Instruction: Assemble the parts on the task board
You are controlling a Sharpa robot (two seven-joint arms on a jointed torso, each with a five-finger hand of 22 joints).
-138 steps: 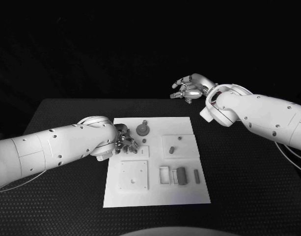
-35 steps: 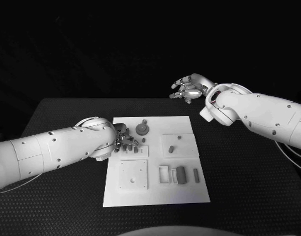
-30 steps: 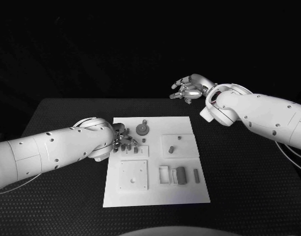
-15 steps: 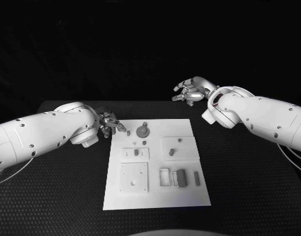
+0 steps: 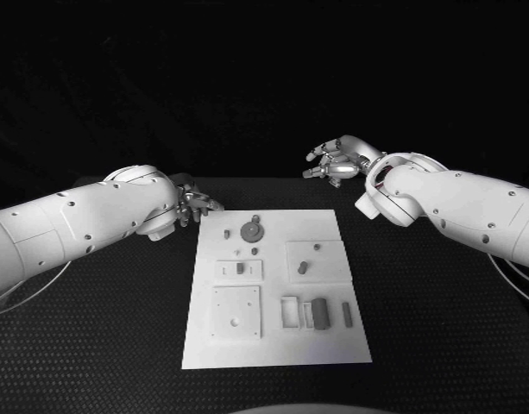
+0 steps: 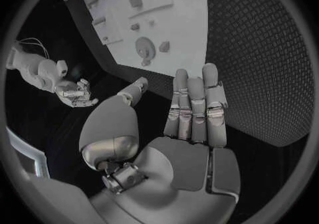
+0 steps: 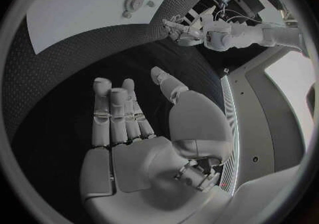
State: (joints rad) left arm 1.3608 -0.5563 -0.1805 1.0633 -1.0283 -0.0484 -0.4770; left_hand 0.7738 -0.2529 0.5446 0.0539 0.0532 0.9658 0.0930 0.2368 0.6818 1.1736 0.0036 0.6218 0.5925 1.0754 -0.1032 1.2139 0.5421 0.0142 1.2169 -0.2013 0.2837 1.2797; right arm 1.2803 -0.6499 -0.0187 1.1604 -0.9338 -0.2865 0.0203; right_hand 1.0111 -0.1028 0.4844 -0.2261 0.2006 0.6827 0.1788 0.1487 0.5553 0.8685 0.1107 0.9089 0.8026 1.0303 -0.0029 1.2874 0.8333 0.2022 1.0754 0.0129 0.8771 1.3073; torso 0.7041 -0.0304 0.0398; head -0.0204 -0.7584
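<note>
While the left hand (image 5: 191,207) hovers just off the far left corner of the task board (image 5: 277,345), its fingers are spread and hold nothing. The board lies mid-table (image 5: 438,328), its small grey parts (image 5: 318,311) lying on it. The right hand (image 5: 335,161) hangs beyond the board's far right corner, fingers apart, holding nothing.

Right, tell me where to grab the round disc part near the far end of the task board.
Best guess: pinch the round disc part across its rim from straight above. It lies flat on the task board, so only the edge offers purchase. The open left robot hand is nearest.
</note>
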